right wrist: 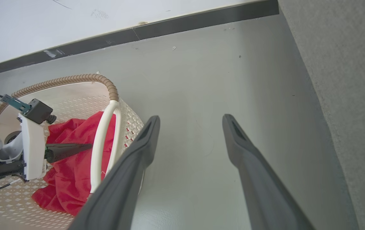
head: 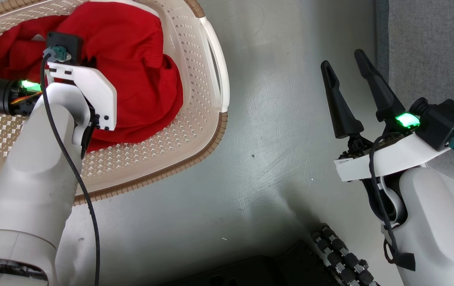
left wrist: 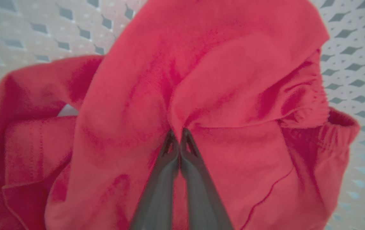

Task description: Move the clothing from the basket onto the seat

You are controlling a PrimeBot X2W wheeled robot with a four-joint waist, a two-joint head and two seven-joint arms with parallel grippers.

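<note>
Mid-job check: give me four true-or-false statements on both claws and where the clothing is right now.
1. The left claw is shut on the clothing. True.
2. The clothing lies on the seat. False: it is inside the basket.
3. The right claw is open and holds nothing. True.
4. The right claw hangs over the basket. False: it is above the floor, between basket and seat.
</note>
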